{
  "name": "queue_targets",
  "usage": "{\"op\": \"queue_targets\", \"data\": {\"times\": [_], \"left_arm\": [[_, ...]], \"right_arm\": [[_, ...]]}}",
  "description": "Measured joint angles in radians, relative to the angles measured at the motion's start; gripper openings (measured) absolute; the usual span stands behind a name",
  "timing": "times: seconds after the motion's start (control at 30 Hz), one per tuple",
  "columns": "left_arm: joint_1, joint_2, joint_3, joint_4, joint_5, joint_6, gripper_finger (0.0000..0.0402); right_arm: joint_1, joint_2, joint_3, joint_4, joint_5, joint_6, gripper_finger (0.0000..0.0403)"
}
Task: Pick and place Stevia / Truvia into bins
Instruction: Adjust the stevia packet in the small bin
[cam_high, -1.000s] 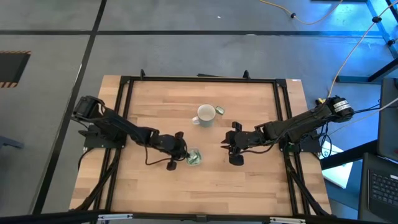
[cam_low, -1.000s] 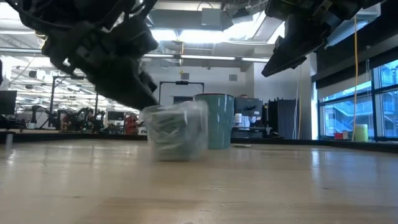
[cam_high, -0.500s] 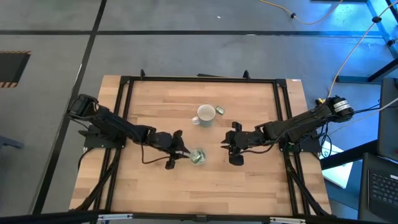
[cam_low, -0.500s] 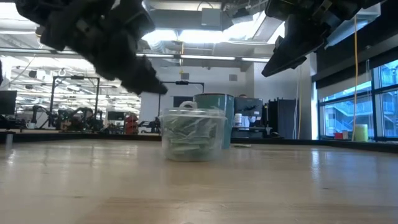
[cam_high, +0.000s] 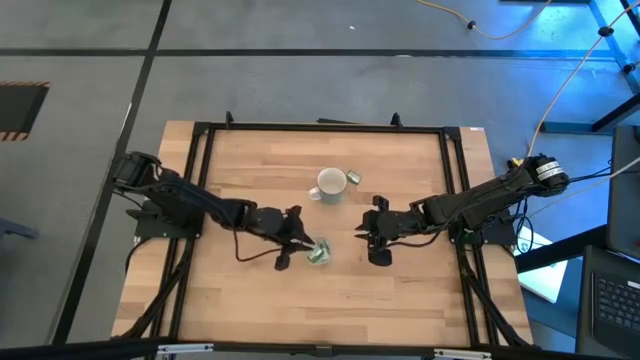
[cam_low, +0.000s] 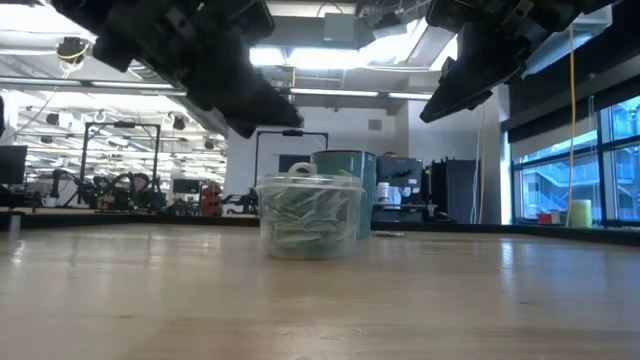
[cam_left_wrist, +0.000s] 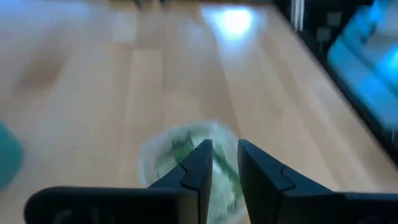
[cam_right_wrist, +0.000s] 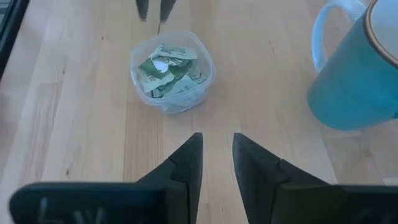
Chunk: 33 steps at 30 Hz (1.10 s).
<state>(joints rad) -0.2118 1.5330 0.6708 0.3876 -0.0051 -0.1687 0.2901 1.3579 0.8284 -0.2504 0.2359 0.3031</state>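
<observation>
The clear cup (cam_high: 318, 254) stands upright on its base on the wooden table (cam_high: 400, 310), filled with green and white Stevia sachets (cam_right_wrist: 163, 67). The low view shows the cup (cam_low: 308, 215) in front of the mug. My left gripper (cam_high: 299, 243) hovers just left of the cup and above its rim (cam_low: 283, 126). Its fingers (cam_left_wrist: 224, 149) are a narrow gap apart, with nothing between them. My right gripper (cam_high: 364, 233) hangs in the air to the right of the cup, open (cam_right_wrist: 216, 140) and holding nothing.
A mug (cam_high: 331, 184), teal outside and white inside, stands behind the cup toward the far edge (cam_right_wrist: 357, 68). A small greenish packet (cam_high: 354, 178) lies beside it. A black frame (cam_high: 320, 127) borders the table.
My left gripper has come away from the cup and risen above its rim. The cup, blurred beside the fingers a second ago, has shifted slightly toward the table's right and now stands still and upright.
</observation>
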Motion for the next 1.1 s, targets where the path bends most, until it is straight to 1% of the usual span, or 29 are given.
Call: {"op": "queue_targets", "data": {"times": [0.17, 0.4, 0.63, 0.8, 1.1], "left_arm": [[0.004, 0.079, 0.113, -0.212, 0.017, 0.023, 0.0052], [0.008, 0.162, 0.251, -0.359, 0.033, 0.074, 0.0029], [0.019, 0.232, 0.388, -0.628, 0.015, 0.097, 0.0021], [0.02, 0.283, 0.427, -0.642, 0.021, 0.128, 0.0024], [0.025, 0.329, 0.439, -0.641, 0.036, 0.13, 0.0022]], "right_arm": [[0.0, 0.0, 0.0, 0.0, 0.0, 0.002, 0.0092], [0.0, 0.0, 0.0, -0.002, 0.0, 0.002, 0.0092], [0.0, 0.0, 0.0, -0.007, 0.0, 0.0, 0.0092], [0.0, 0.001, 0.0, -0.009, 0.0, 0.0, 0.0092], [0.0, 0.001, 0.0, -0.01, 0.0, -0.008, 0.0092]]}}
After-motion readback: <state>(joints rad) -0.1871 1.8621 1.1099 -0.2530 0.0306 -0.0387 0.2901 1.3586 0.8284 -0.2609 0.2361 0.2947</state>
